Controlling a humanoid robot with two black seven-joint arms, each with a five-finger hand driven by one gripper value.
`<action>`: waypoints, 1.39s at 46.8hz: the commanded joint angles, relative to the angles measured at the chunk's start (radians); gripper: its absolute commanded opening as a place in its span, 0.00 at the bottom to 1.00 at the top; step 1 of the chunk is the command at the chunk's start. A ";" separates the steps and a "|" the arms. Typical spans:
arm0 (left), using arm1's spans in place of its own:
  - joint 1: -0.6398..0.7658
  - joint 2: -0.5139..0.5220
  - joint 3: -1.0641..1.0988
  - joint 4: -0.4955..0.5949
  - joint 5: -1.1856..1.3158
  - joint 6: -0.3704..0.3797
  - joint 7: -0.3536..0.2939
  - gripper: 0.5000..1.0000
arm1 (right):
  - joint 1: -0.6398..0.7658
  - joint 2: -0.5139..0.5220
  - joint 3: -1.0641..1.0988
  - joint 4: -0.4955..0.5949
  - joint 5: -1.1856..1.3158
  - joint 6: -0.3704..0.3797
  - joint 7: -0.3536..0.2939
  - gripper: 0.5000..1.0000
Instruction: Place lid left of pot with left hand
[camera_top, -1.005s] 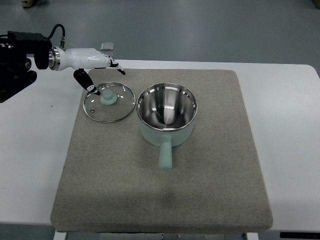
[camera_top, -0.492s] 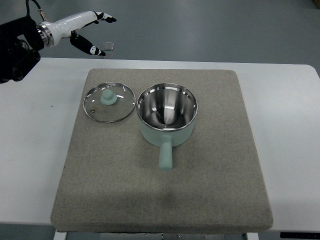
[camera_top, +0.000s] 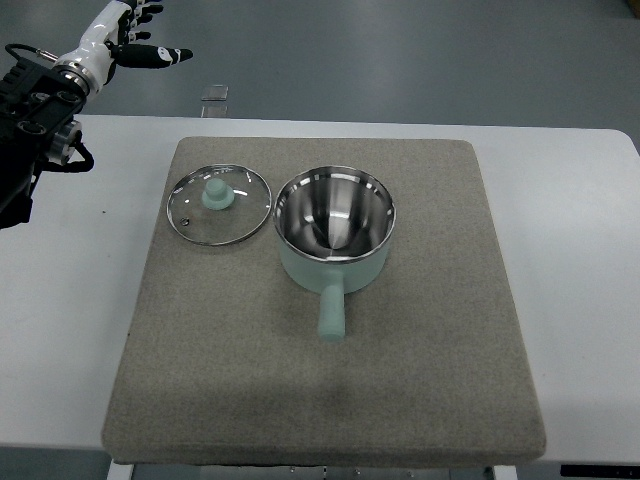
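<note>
Glass lid (camera_top: 219, 205) lies flat on the grey mat (camera_top: 430, 380), knob up, mint-green knob (camera_top: 216, 194) roughly at its centre. It sits just left of the pot (camera_top: 333, 237), rims very close, can't tell if they touch. Pot is upright, mint-green outside, shiny steel inside, with 1 stubby green handle (camera_top: 331, 311) pointing toward the near edge of the mat. Mat covers most of the white table (camera_top: 585, 250). Left hand (camera_top: 126, 42) is up at the top-left corner, over the floor beyond the table's far edge, well apart from the lid. Its fingers are spread and hold nothing, 1 black-tipped finger (camera_top: 160, 56) sticks out to the right. Its dark arm (camera_top: 30, 110) enters from the left edge. Small clear object (camera_top: 214, 93) on the floor past the table.
</note>
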 joint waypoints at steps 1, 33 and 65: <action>0.028 -0.025 -0.010 0.005 -0.107 0.007 -0.001 0.81 | 0.000 0.000 0.000 0.000 0.001 0.000 0.000 0.85; 0.105 -0.079 -0.430 0.008 -0.153 -0.008 -0.009 0.80 | 0.000 0.000 0.000 0.000 -0.001 0.000 0.000 0.85; 0.116 -0.113 -0.536 0.009 -0.143 -0.007 -0.010 0.83 | 0.000 0.000 0.000 0.000 0.001 0.000 0.000 0.85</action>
